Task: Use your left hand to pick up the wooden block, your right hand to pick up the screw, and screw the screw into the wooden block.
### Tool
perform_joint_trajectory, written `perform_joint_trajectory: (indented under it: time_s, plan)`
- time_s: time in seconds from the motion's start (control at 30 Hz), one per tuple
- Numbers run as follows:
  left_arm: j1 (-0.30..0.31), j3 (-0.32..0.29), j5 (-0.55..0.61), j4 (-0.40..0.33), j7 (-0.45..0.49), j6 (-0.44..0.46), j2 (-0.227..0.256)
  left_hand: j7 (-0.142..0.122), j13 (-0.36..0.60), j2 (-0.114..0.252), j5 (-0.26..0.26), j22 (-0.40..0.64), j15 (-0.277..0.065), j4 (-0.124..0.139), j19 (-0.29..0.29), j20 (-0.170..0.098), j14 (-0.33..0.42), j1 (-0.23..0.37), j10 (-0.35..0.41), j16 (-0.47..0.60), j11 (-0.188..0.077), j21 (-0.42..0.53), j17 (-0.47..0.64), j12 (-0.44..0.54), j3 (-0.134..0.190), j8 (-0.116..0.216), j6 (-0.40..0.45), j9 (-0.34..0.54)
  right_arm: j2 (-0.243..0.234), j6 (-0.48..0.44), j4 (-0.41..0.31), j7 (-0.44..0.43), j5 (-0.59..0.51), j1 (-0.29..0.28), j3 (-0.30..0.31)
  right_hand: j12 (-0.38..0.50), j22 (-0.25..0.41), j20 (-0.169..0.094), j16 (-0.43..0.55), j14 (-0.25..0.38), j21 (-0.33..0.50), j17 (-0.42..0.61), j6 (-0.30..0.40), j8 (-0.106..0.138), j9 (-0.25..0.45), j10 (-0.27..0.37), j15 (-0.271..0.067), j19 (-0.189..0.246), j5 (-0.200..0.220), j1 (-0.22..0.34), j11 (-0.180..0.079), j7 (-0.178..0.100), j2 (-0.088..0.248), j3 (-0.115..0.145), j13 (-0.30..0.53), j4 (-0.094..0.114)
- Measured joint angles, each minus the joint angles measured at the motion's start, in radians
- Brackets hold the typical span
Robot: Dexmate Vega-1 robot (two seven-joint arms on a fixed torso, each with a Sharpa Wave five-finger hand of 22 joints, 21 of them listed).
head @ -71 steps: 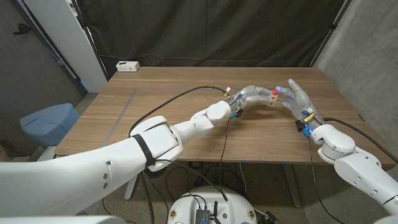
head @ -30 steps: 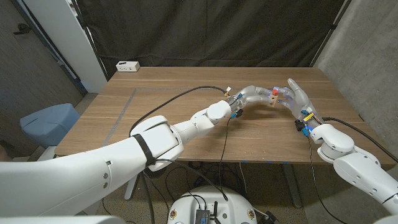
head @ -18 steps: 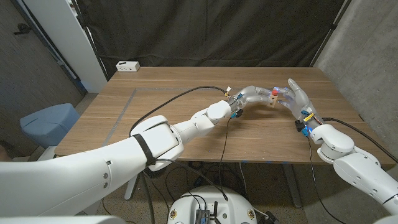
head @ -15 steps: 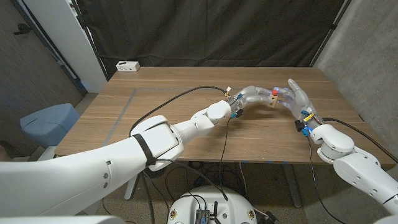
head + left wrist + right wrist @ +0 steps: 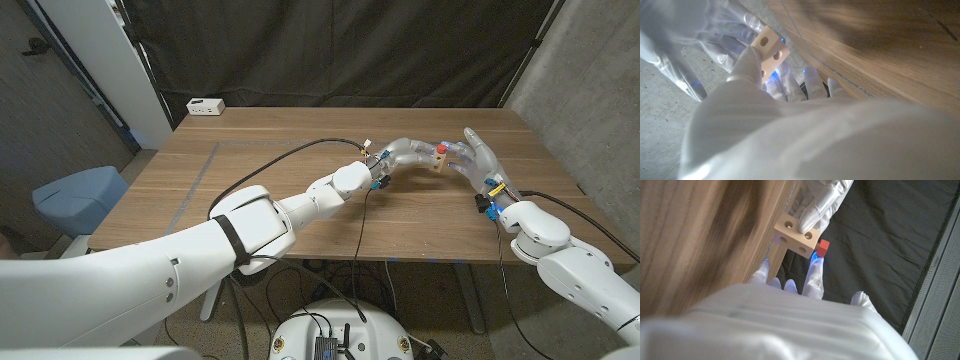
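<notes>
Glossy white arms, black cables, pale translucent fingers (image 5: 478, 150).

The small pale wooden block (image 5: 437, 163), a squared piece of light, bare wood, hangs above the table towards its right side, lifted clear of the surface. The right wrist view shows round holes drilled in two of its faces (image 5: 796, 237), one face carrying a pair of them, and the left wrist view shows two round holes side by side on one flat face (image 5: 770, 47). The block sits tilted, not square to the table edge. The red-headed screw (image 5: 441, 148) stands at the block's top in the head view, and its boxy red head (image 5: 823, 247) sits just beside the block's corner. Its shaft cannot be made out.
</notes>
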Motion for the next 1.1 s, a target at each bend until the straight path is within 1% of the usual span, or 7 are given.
perform_joint_trajectory:
  time_s: [0.17,0.3,0.47,0.63,0.93,1.0,1.1]
  plan:
    - [0.0,0.0,0.0,0.0,-0.002,-0.004,0.001,0.0,0.0,0.0,0.004,0.0,0.0,0.0,0.0,0.0,0.0,0.0,0.002,0.0,0.002,0.0,0.0,0.0,0.0,0.0,0.0,0.0,0.002,-0.001,-0.006,-0.011,-0.003,-0.008,0.004,0.0,0.0,0.0,0.0,0.0,0.0,0.0,0.0,0.0,0.001,0.0,0.0,0.0,0.0,0.0,0.0,0.0,0.0,0.0,0.0,0.0]
    - [0.0,-0.001,0.0,0.0,-0.002,-0.007,0.001,0.0,0.0,0.0,0.004,0.0,0.0,0.0,0.0,0.0,0.0,0.0,0.002,0.0,0.002,0.0,0.0,0.0,0.0,0.0,0.0,0.0,0.003,-0.001,-0.011,-0.016,-0.006,-0.014,0.008,0.004,0.0,0.0,0.0,0.0,0.0,0.0,0.01,0.0,0.005,0.007,0.0,0.0,0.0,0.0,0.007,0.001,0.0,0.0,0.0,0.0]
    - [0.001,-0.001,0.0,0.0,-0.003,-0.01,0.001,0.0,0.0,0.0,0.004,0.0,0.0,0.0,0.0,0.0,0.0,0.0,0.001,0.0,0.001,0.0,0.0,0.0,0.0,0.0,0.0,0.0,0.006,-0.001,-0.015,-0.02,-0.009,-0.021,0.013,0.004,0.0,-0.004,0.0,0.0,0.0,0.0,0.021,0.007,0.005,0.012,0.0,0.004,0.0,0.0,0.002,0.0,0.0,0.0,0.0,0.0]
    - [0.003,-0.001,0.001,-0.001,-0.003,-0.014,0.001,0.0,0.0,0.0,0.004,0.0,0.0,0.0,0.0,0.0,0.0,0.0,0.001,0.0,0.001,0.0,0.0,0.0,0.0,0.0,0.0,-0.001,0.007,0.0,-0.02,-0.022,-0.01,-0.028,0.018,0.004,0.0,-0.004,0.0,0.009,0.0,0.0,0.025,0.008,0.005,0.012,-0.002,0.004,0.0,0.0,0.002,0.003,0.0,0.0,0.0,0.0]
    - [0.004,-0.002,0.002,-0.001,-0.005,-0.016,0.001,0.0,0.0,0.0,0.004,0.0,0.0,0.0,0.0,0.0,0.0,0.0,0.001,0.0,0.001,0.0,0.0,0.0,0.0,0.0,0.0,0.0,0.01,0.0,-0.031,-0.029,-0.012,-0.046,0.03,0.004,0.0,0.0,0.007,0.009,0.004,0.0,0.03,0.008,0.005,0.025,-0.002,0.008,0.0,0.0,0.0,-0.002,0.0,0.0,0.0,0.0]
    - [0.005,-0.002,0.003,-0.001,-0.005,-0.016,0.001,0.0,0.0,0.0,0.004,0.0,0.0,0.0,0.0,0.0,0.0,0.0,0.001,0.0,0.001,0.0,0.0,0.0,0.0,0.0,0.0,0.0,0.011,-0.001,-0.034,-0.03,-0.012,-0.051,0.035,0.004,0.0,0.0,0.008,0.009,0.004,0.0,0.036,0.008,0.005,0.025,-0.002,0.008,0.001,0.0,0.0,0.004,0.0,0.0,0.0,0.0]
    - [0.005,-0.002,0.003,-0.001,-0.005,-0.016,0.001,0.0,0.0,0.0,0.004,0.0,0.0,0.0,0.0,0.0,0.0,0.0,0.001,0.0,0.001,0.0,0.0,0.0,0.0,0.0,0.0,0.0,0.012,-0.001,-0.036,-0.03,-0.012,-0.056,0.038,0.004,0.0,0.0,0.008,0.015,0.004,0.0,0.041,0.012,0.005,0.03,-0.003,0.008,0.007,0.0,-0.005,0.002,0.0,0.0,0.0,0.0]
